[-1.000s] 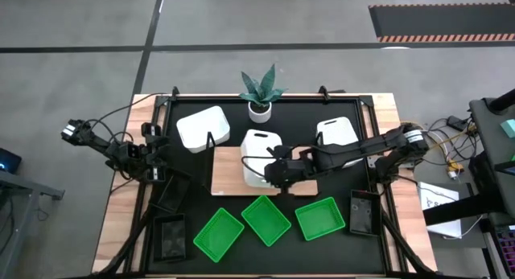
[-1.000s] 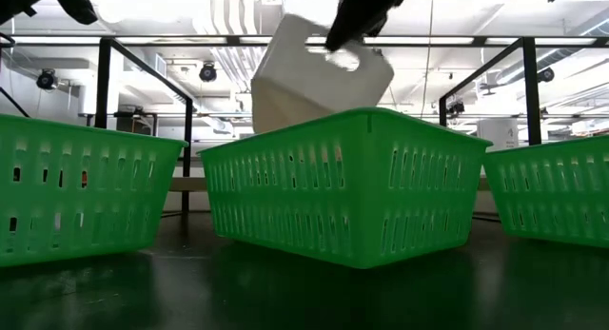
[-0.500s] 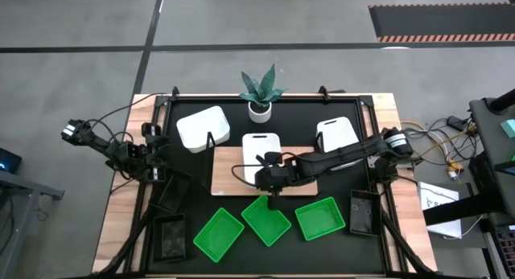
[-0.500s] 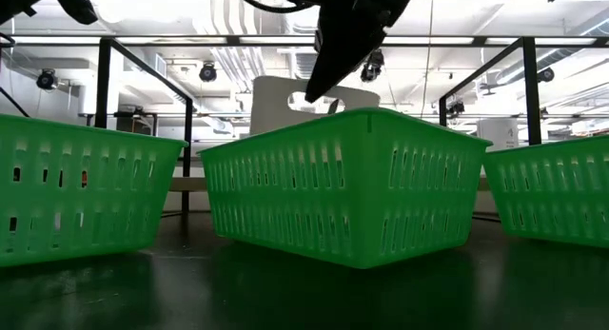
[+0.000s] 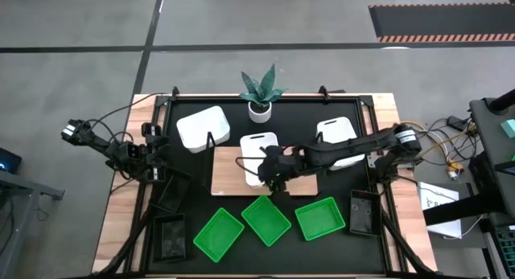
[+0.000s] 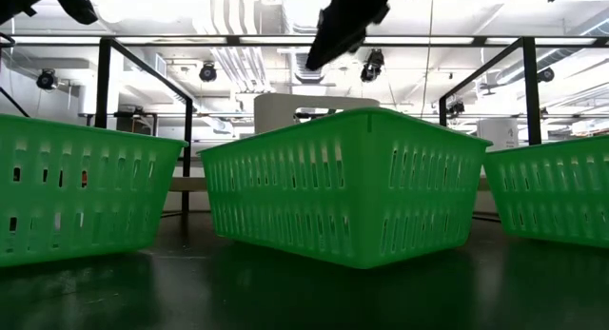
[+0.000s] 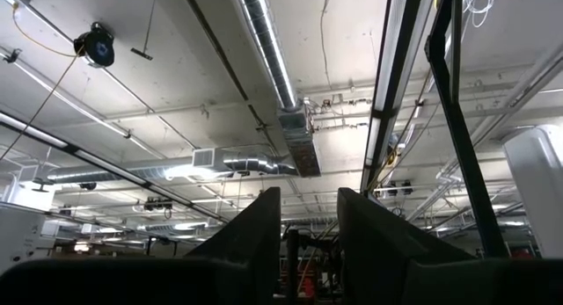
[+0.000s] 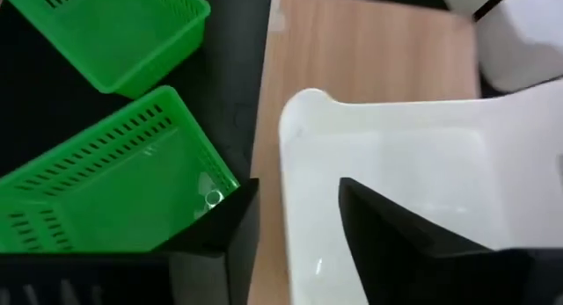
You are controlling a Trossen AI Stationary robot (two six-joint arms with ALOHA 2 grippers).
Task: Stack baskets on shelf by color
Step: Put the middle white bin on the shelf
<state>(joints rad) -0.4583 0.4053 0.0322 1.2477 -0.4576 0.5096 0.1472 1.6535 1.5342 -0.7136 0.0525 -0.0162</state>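
Observation:
A white basket sits level with its bottom on the middle of the wooden shelf; its far end reaches past the shelf's far edge. My right gripper is open just above the basket's near rim, apart from it in the low view. Two more white baskets lie on the black mat. Three green baskets stand in front of the shelf. My left gripper waits open at the table's left, pointing up.
Black baskets lie at the near left and near right. A potted plant stands at the far edge behind the shelf. The right part of the shelf is bare wood.
My right gripper has brought the white basket down from a tilted, lifted pose until it lies level on the shelf. It has then let go of the basket's rim and risen clear of it.

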